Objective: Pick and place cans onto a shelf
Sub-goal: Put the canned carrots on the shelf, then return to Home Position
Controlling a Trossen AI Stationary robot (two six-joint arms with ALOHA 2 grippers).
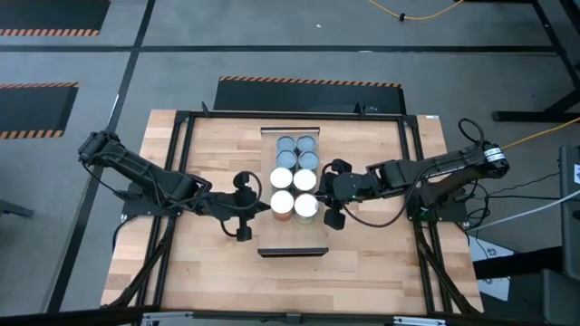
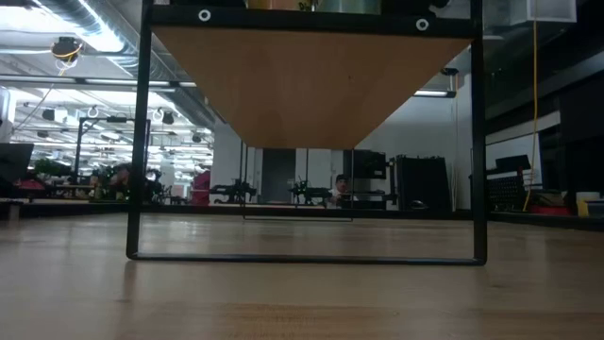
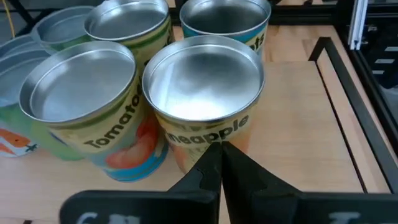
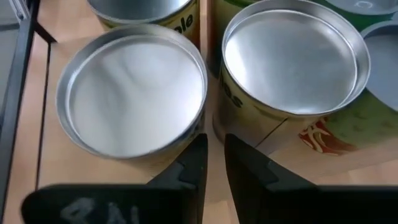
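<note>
Several cans (image 1: 294, 177) with grey or white tops stand upright in two rows on the long light-wood shelf (image 1: 292, 237) at the table's middle. My left gripper (image 1: 261, 206) is shut at the left side of the near cans. Its tips (image 3: 217, 152) are at the wall of a can labelled "pineapple" (image 3: 202, 81), beside a "Tomato" can (image 3: 78, 93). My right gripper (image 1: 323, 195) is at the right side, all but shut with a narrow slit between its fingers (image 4: 214, 146). It faces the gap between a low can (image 4: 134, 93) and a taller can (image 4: 292, 62). My left gripper's shut fingertips stand level at the pineapple can's side wall (image 3: 214, 134), coming from the table's left; I cannot tell whether they touch it. My right gripper's fingertips (image 4: 200, 140) stand before the gap between two cans, coming from the table's right; I cannot tell whether they touch either can.
A black metal frame (image 1: 181, 163) runs around the work area on the wooden table (image 1: 381, 263). In the low view a wood board's underside (image 2: 311, 85) shows high on that frame; neither gripper shows there. The shelf's near end is bare.
</note>
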